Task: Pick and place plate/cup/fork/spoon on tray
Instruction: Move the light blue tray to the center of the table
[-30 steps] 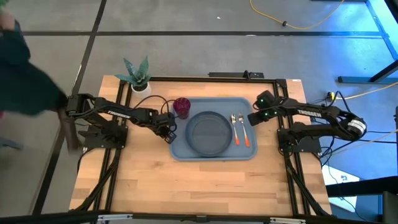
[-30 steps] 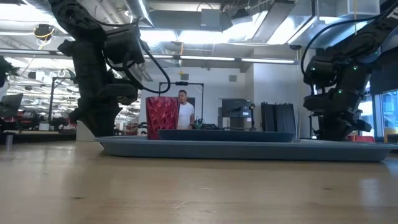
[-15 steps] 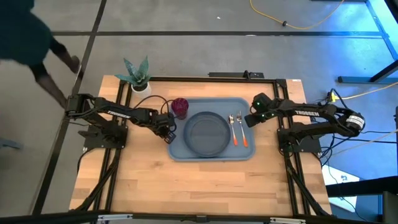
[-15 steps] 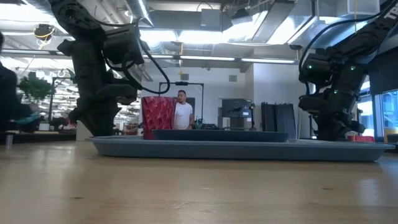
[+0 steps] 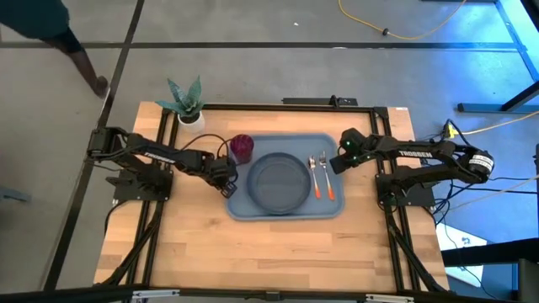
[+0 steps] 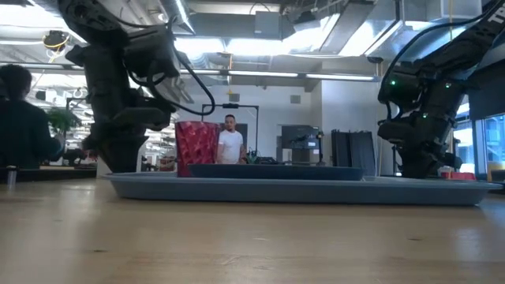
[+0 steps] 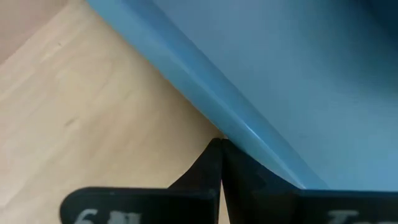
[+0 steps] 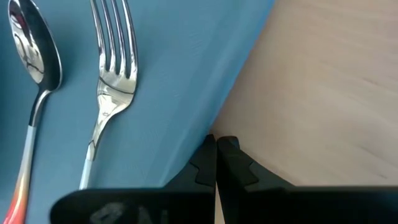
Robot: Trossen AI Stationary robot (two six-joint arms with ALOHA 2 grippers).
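On the light-blue tray [image 5: 288,208], everything already appears loaded: the slate-blue plate [image 5: 280,180] is sitting in the middle, the maroon cup [image 5: 242,147] in the far left corner, and the spoon [image 5: 313,174] and fork [image 5: 326,174] are lying side by side right of the plate. I am keeping the left gripper [image 5: 227,178] at the tray's left rim and the right gripper [image 5: 337,162] at its right rim; both wrist views show the fingers pressed together, gripping nothing. To do this step well, I am judging that both arms should stay at the rims and go on moving the tray together
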